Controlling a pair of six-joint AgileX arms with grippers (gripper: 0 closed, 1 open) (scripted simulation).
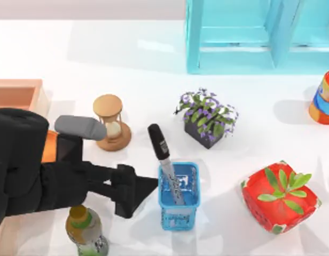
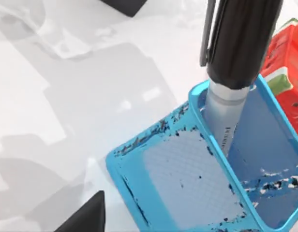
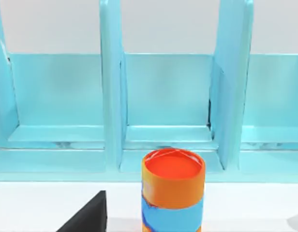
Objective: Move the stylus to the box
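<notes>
The stylus, black-capped with a silver-grey barrel, stands tilted in a small blue mesh basket at the front centre. In the left wrist view the stylus rises close by from the basket. My left gripper is open, level with the basket and just to its left, apart from the stylus. One of its fingertips shows in the left wrist view. The pale wooden box sits at the far left, partly hidden by my left arm. One fingertip of my right gripper shows, open and holding nothing.
An hourglass and a green bottle flank my left arm. A flower planter stands behind the basket, and a red cube with leaves to its right. An orange can and a teal shelf stand at the back right.
</notes>
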